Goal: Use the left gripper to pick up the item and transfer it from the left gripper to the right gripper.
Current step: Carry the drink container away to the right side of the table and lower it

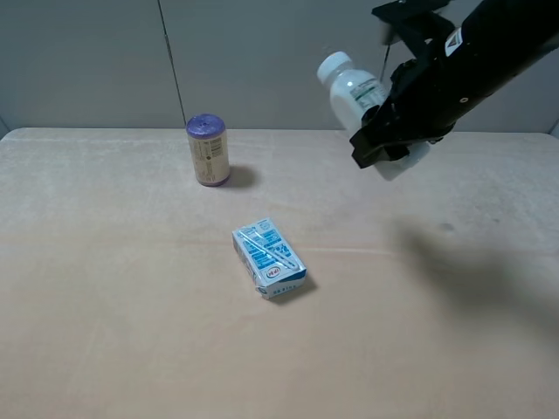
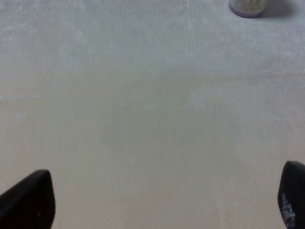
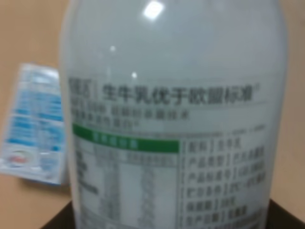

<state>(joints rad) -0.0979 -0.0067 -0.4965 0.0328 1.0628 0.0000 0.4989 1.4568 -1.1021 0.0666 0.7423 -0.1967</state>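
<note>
- The right gripper (image 1: 389, 140) was closed on the item (image 1: 349, 92), clasping the white bottle around the lower part of its body.
- The item was held high in the air, well clear of the tabletop (image 1: 131, 332), on the right side of the exterior view. It was tilted, with its white cap pointing up and to the left, and its base showed just below the gripper.
- In the right wrist view the item's printed label filled almost the whole picture, with dark parts of the gripper showing at either side of its lower body.
- The left gripper (image 2: 159, 200) was empty. Its two black fingertips (image 2: 28, 200) stood wide apart over bare tabletop, and it did not show in the exterior view.
- A blue-and-white carton (image 1: 268, 258) lay flat near the middle of the tabletop, well apart from both grippers.
- A purple-topped beige can (image 1: 208, 150) stood upright toward the back of the tabletop, left of the carton.
</note>
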